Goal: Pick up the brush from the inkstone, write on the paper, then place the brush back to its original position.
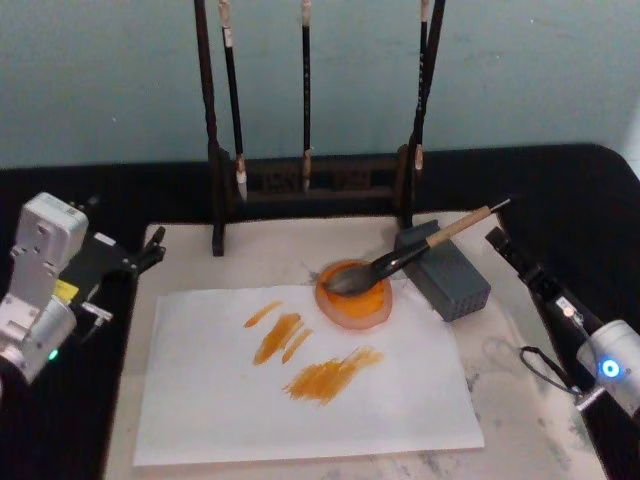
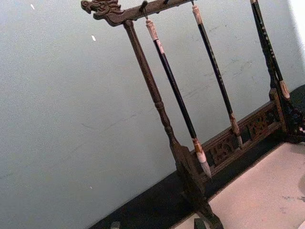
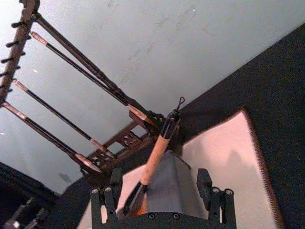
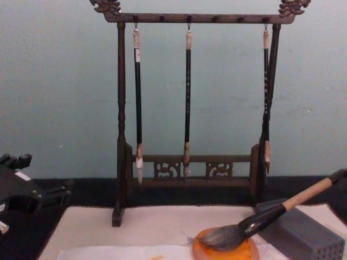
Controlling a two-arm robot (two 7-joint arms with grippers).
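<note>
Closest in, white paper [image 1: 300, 420] flat on the cream mat [image 1: 280, 260], streaked across the middle with several orange strokes [image 1: 325, 378]. At the sheet's far edge, right of centre, round orange inkstone [image 1: 350, 310], its near edge overlapping the paper. Brush [image 1: 400, 262] down and at rest: bushy dark head lying in the dish, black ferrule and tan handle slanting up to the right across the top of the grey block [image 1: 455, 280], black end with its cord loop poking out beyond. Same story from the chest camera, with bristles on the inkstone [image 4: 225, 252], handle [image 4: 265, 216] propped on the block [image 4: 303, 235].

Right gripper [image 1: 497, 238] off the mat's right side, over the black tabletop [image 1: 570, 190], tip near the handle's end but clear of it. From its own wrist, fingers [image 3: 204, 183] spread wide, nothing between them, brush [image 3: 155, 160] and block [image 3: 171, 186] lined up just ahead.

Left gripper [image 1: 152, 250] at the mat's far left corner, fingertips apart, gripping nothing.

Behind it all, dark wooden stand [image 4: 190, 162] with three slim brushes [image 4: 187, 92] hanging tips down.
</note>
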